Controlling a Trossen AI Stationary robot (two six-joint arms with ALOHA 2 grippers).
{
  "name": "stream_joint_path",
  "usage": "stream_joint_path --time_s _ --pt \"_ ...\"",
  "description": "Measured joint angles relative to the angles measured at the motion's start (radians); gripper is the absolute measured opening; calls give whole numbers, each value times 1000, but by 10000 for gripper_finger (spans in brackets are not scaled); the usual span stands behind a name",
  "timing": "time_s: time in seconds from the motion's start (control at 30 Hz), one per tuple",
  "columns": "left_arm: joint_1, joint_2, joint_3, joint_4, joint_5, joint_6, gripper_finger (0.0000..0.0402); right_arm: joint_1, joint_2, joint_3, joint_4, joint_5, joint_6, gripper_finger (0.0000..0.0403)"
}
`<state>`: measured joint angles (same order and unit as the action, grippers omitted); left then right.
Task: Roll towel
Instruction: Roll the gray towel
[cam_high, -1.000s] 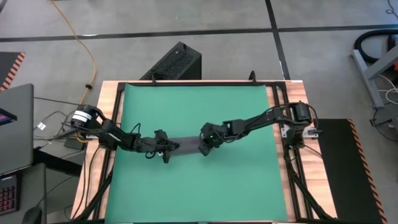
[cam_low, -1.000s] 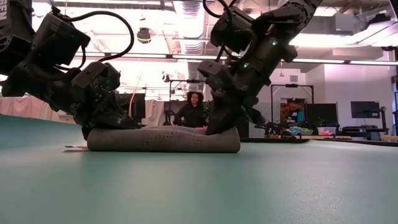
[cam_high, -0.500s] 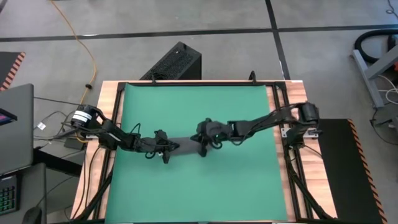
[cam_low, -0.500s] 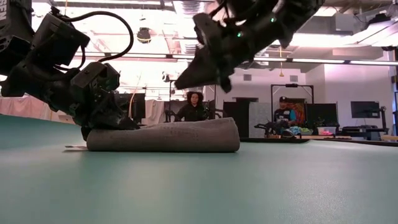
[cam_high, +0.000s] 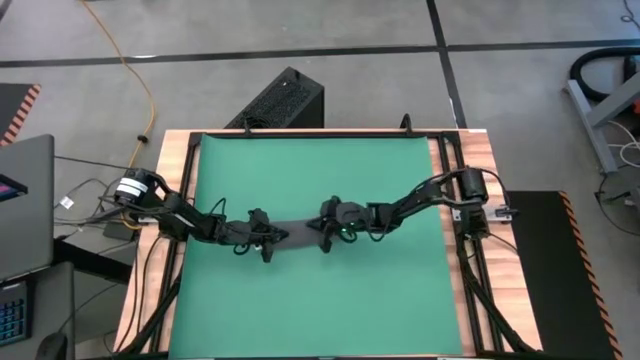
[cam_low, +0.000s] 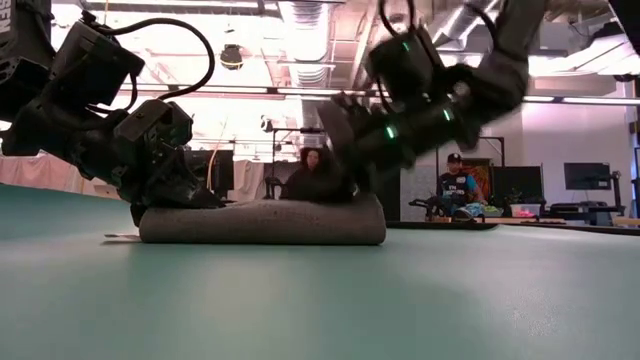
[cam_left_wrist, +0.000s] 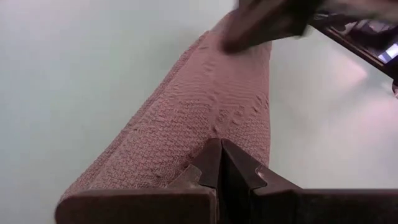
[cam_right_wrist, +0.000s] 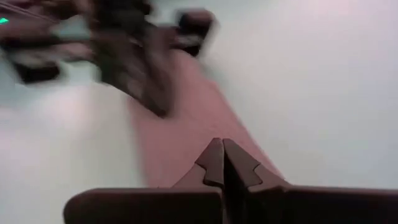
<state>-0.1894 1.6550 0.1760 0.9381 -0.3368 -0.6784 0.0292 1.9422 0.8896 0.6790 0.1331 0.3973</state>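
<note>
the towel is seen as a long grey roll lying on the green mat, its long axis running straight from one gripper to the other. the left gripper is set at one end of the roll, fingers pressed together with no cloth caught between them; in its own wrist view the roll stretches directly forward from the closed tips. the right gripper is placed at the opposite end, just above the roll's top in the low view, and its fingers are likewise brought together on nothing. whether it actually touches the cloth cannot be settled, since that arm is blurred; contact looks unlikely.

the left gripper is thus nearer to the towel than the right, one per end, with the roll lying lengthwise between them. any finishing press or nudge is judged to depend on both ends being pushed across that axis evenly, or the roll may skew.
</note>
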Motion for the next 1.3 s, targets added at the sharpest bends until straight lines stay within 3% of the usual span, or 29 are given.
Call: stream_joint_path --time_s 0.2,0.63,0.97,1.3 --pt "1 2 2 8 -6 11 0 -11 79 -122 228 31 44 15" --pt "1 0 -1 -10 -20 38 0 -10 213 -121 277 38 97 15" --pt "1 0 -1 -7 -23 52 0 -10 208 -124 283 26 96 15" --pt "2 -96 1 3 36 20 0 -15 75 -129 233 -7 75 25"
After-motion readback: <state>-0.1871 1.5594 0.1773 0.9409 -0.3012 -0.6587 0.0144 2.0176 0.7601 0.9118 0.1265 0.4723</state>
